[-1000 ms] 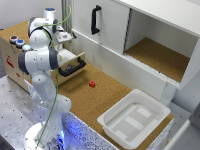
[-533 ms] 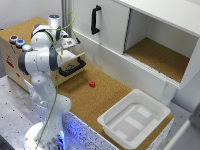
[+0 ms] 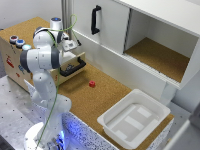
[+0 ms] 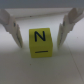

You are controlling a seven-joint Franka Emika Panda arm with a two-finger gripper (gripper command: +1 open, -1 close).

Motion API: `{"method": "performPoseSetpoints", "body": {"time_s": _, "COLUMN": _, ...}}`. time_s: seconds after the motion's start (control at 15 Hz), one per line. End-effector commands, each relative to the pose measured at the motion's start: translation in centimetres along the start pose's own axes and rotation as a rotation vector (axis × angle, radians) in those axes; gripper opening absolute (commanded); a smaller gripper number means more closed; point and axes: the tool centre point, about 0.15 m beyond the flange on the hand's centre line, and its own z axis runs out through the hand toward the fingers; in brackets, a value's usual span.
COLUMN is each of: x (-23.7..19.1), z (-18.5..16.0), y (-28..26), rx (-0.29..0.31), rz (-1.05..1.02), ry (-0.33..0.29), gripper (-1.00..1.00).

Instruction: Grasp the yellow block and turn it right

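Note:
The yellow block carries a dark letter N on its facing side and rests on a pale surface in the wrist view. My gripper is open and straddles it, one of the fingers on each side with a small gap to the block. In the exterior view the gripper hangs over the open drawer at the exterior view's left. The arm and hand hide the block there.
A small red object lies on the cork counter. A white tray sits at the front right. Behind are a cabinet door with a black handle and an open shelf. A wooden box with buttons stands left.
The hand has sunk slightly toward the open drawer. Nothing else has moved.

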Motion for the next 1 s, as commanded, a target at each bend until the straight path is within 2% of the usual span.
{"method": "performPoseSetpoints", "body": {"time_s": 0.0, "x": -1.6, "z": 0.2, "y": 0.3, "rx": 0.010, "rz": -0.003, "ry": 0.025, "gripper": -1.00}}
{"method": "performPoseSetpoints", "body": {"time_s": 0.2, "x": -1.6, "z": -0.7, "y": -0.5, "rx": 0.011, "rz": -0.028, "ry": 0.019, "gripper": -1.00}}
{"method": "performPoseSetpoints", "body": {"time_s": 0.4, "x": -1.3, "z": -2.6, "y": -1.0, "rx": -0.018, "rz": -0.021, "ry": 0.014, "gripper": -1.00}}
{"method": "performPoseSetpoints", "body": {"time_s": 0.6, "x": -1.7, "z": -3.8, "y": -1.4, "rx": -0.050, "rz": 0.135, "ry": -0.006, "gripper": -1.00}}
{"method": "performPoseSetpoints", "body": {"time_s": 0.93, "x": -0.9, "z": -3.1, "y": -2.5, "rx": -0.084, "rz": 0.398, "ry": -0.037, "gripper": -1.00}}
